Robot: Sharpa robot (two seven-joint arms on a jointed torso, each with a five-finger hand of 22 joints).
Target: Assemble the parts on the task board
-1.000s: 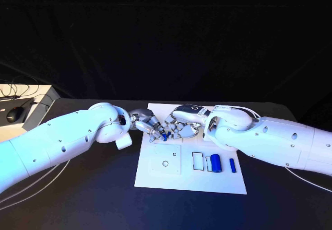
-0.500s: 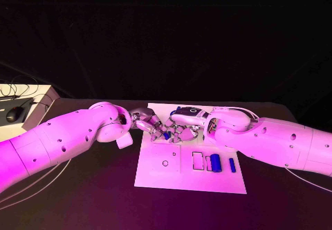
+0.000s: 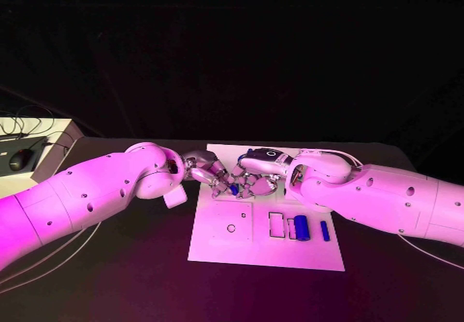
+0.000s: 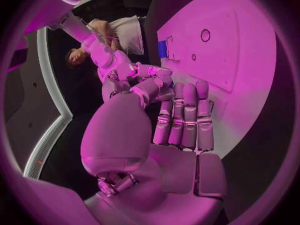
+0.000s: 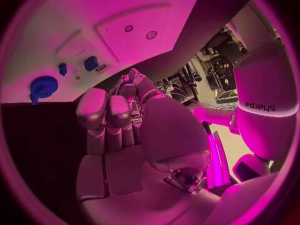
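The white task board lies in the middle of the table. My left hand and right hand meet fingertip to fingertip over its far part. A small blue part shows between their fingers; which hand holds it I cannot tell. In the left wrist view the left hand has straight fingers side by side, with the right hand's fingers just beyond its thumb. A blue cylinder and a thin blue pin lie on the board's right part. In the right wrist view the right hand has bent fingers.
A square plate with a round hole sits in the board, and slots lie beside the cylinder. The right wrist view shows a round blue part at the board's edge. A white box with a mouse stands far left.
The right hand has edged slightly toward the left hand. The blue part between the fingers and the parts on the board have stayed put.
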